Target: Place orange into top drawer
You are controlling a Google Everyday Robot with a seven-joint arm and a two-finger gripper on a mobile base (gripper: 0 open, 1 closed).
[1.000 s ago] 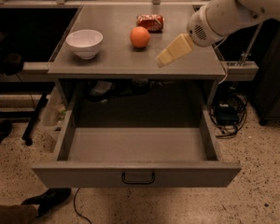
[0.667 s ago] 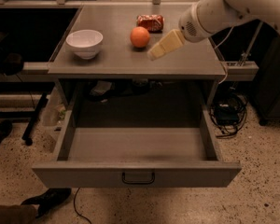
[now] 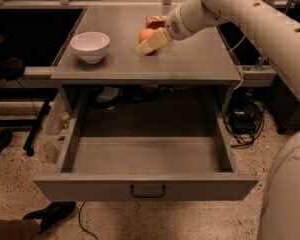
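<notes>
End effector point(image 3: 151, 43), pale blocky, at round smooth orange point(image 3: 144, 33); grip unclear; grey top drawer point(image 3: 145, 186) open

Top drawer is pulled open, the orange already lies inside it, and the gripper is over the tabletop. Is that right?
Not quite. The camera view shows the orange on the tabletop, right of the white bowl, not inside the top drawer, which is pulled open. The gripper is over the tabletop, close beside the orange.

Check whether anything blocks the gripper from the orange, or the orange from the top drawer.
Nothing visible does. The gripper is right at the orange on the tabletop; the top drawer stands open below.
</notes>
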